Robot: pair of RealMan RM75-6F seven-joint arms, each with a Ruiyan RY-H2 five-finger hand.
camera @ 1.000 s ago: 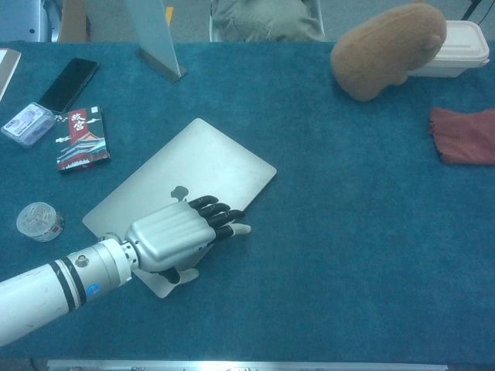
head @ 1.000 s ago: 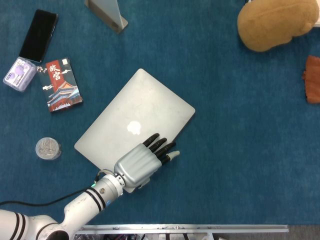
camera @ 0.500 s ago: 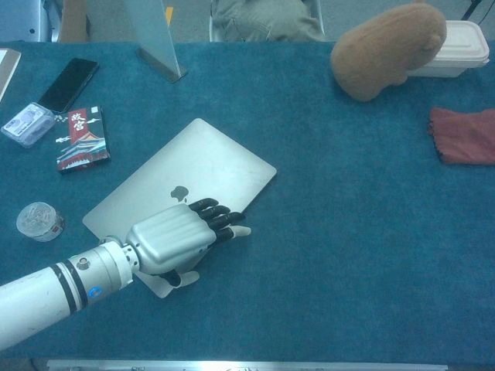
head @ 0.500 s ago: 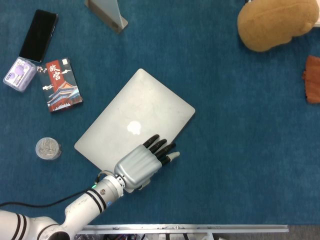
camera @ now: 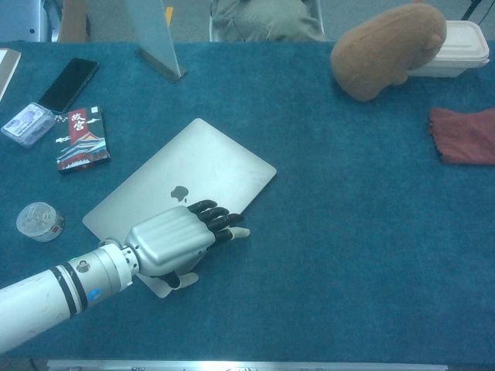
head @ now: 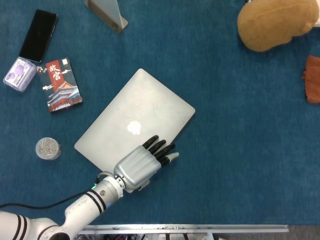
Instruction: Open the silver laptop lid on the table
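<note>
One closed silver laptop (head: pixel 135 119) lies diagonally, near-left to far-right, left hand (head: pixel 136 167) fingers (head: pixel 159 146) close together on its near edge.

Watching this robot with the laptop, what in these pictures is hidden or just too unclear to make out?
- Laptop front edge: the left hand covers it in both views, so any grip under the lid is unseen.
- Right hand: in neither view.
- Red cloth: cut by the head view's right edge.
- Small round container: contents too small to tell.

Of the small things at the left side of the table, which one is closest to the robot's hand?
The round clear container, alone near the laptop's left corner. The booklet, purple case and phone lie farther from the left hand.
</note>
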